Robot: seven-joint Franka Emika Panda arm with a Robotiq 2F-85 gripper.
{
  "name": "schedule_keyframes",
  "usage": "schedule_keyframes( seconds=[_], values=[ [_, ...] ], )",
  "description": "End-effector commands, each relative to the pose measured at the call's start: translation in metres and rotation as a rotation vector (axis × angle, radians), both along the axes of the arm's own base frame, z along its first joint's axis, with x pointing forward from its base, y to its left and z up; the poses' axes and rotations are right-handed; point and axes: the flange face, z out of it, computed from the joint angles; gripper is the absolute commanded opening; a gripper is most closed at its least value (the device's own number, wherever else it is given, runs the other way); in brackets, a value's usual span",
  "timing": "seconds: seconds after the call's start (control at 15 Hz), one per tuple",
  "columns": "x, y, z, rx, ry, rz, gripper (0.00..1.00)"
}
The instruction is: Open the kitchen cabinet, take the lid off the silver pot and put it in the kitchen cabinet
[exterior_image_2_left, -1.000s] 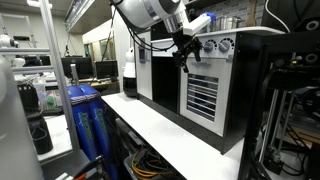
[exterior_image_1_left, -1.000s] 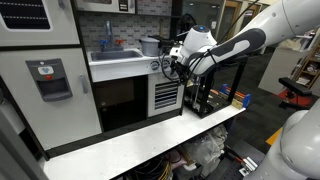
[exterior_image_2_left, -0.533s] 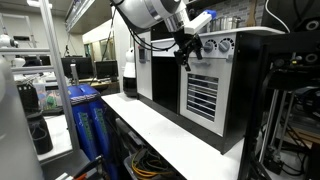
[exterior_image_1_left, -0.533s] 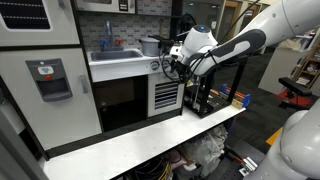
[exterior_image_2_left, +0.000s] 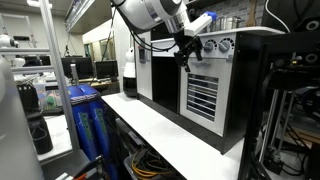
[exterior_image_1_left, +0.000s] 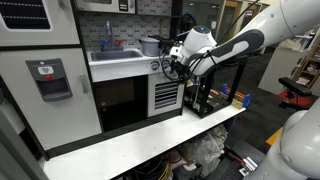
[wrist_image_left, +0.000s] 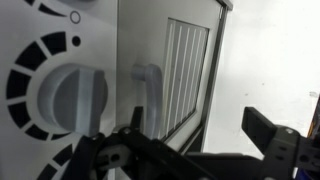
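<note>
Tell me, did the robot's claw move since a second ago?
No. The claw sits in the same spot just above the slatted cabinet door as before.

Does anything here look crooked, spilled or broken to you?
Nothing stands out. In an exterior view the slatted cabinet door sits shut and straight, the silver pot stands upright beside the sink, and the hand hovers at the door's upper edge. No spill or damage shows.
</note>
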Motion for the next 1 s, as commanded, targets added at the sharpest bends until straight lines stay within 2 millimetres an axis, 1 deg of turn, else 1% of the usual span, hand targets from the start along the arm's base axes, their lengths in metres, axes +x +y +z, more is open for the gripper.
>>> schedule_keyframes(
  seconds=[0.0,0.27,0.6,0.93],
  values=[
    [0.005,-0.008,-0.009,0.023,-0.008,-0.012,1.0],
    [0.006,-0.009,-0.013,0.041,-0.002,-0.02,1.0],
    [0.003,-0.008,-0.013,0.083,0.016,-0.032,1.0],
    [0.002,-0.017,-0.016,0.142,0.041,-0.057,1.0]
  ],
)
